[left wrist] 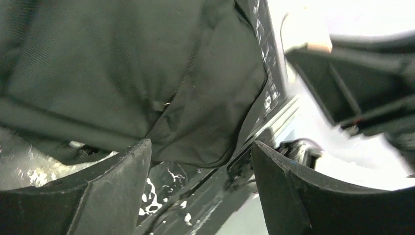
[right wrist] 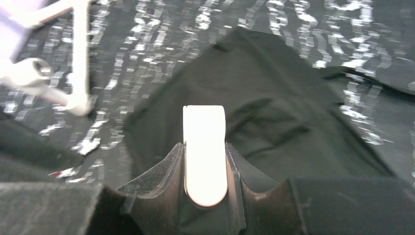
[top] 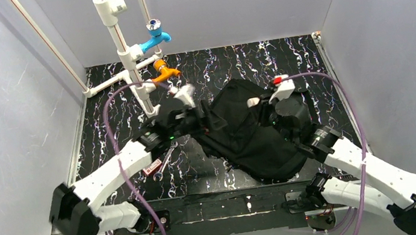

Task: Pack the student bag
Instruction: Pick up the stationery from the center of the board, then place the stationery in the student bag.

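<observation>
The student bag (top: 250, 136), a large black fabric backpack, lies crumpled in the middle of the table. My right gripper (top: 259, 103) hovers over its upper part, shut on a small white rounded bar (right wrist: 204, 142) that stands up between the fingers, with black bag fabric (right wrist: 274, 112) beneath it. My left gripper (top: 201, 118) sits at the bag's left edge. In the left wrist view that gripper (left wrist: 200, 147) is open with nothing between its fingers, and the bag (left wrist: 122, 73) fills the space just beyond them. The bag's opening is not visible, but a zipper is in the left wrist view.
A white pipe stand (top: 124, 49) with a blue tap (top: 155, 36) and an orange tap (top: 164, 71) rises at the back left. A metal wrench (top: 165, 159) and a small red-and-white item (top: 151, 168) lie left of the bag. Grey walls close in three sides.
</observation>
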Robot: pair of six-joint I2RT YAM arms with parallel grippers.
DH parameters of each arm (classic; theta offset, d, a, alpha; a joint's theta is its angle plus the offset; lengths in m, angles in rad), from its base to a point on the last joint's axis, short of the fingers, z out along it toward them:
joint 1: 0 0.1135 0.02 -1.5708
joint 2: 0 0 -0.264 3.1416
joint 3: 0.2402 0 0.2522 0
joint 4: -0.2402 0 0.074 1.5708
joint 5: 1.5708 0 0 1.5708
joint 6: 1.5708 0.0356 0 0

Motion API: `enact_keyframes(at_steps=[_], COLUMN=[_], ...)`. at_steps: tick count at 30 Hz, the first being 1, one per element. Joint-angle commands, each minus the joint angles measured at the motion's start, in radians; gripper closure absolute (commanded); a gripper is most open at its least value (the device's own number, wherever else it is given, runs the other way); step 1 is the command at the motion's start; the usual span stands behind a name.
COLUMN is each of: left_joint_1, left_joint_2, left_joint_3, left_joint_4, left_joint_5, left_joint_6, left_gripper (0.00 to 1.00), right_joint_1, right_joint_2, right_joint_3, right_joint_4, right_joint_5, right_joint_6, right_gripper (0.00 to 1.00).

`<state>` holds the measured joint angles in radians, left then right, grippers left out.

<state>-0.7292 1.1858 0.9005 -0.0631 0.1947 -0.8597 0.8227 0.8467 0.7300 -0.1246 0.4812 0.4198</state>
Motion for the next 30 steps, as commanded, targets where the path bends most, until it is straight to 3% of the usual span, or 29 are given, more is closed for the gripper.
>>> enact_keyframes(at_steps=[1,9,12,19,30], left_joint_1=[-0.15,-0.231,-0.245,-0.256,-0.257], left_joint_2=[0.223,0.584,0.646,0.692,0.692], left_joint_3=[0.201,0.527,0.585,0.629,0.687], left_joint_4=[-0.099,-0.227,-0.263,-0.277,-0.284], left_joint_5=[-0.108,-0.358,-0.455,-0.618,-0.549], left_joint_6=[0.371,0.605,0.634,0.7,0.726], left_gripper=[0.26,0.27,0.28,0.43,0.95], right_joint_1=[-0.162,-0.503,-0.549,-0.559,-0.559], right_joint_2=[-0.002,0.013,0.023,0.041,0.14], right_joint_3=[0.107,0.028,-0.001,-0.082,-0.134], right_joint_4=[-0.279,-0.247,-0.218,-0.079,0.107], right_joint_5=[-0.088,-0.605,-0.688,-0.83,-0.928], right_joint_6=[-0.116,-0.051,-0.037,0.035,0.138], right_gripper=[0.99,0.99,0.99,0.99,0.99])
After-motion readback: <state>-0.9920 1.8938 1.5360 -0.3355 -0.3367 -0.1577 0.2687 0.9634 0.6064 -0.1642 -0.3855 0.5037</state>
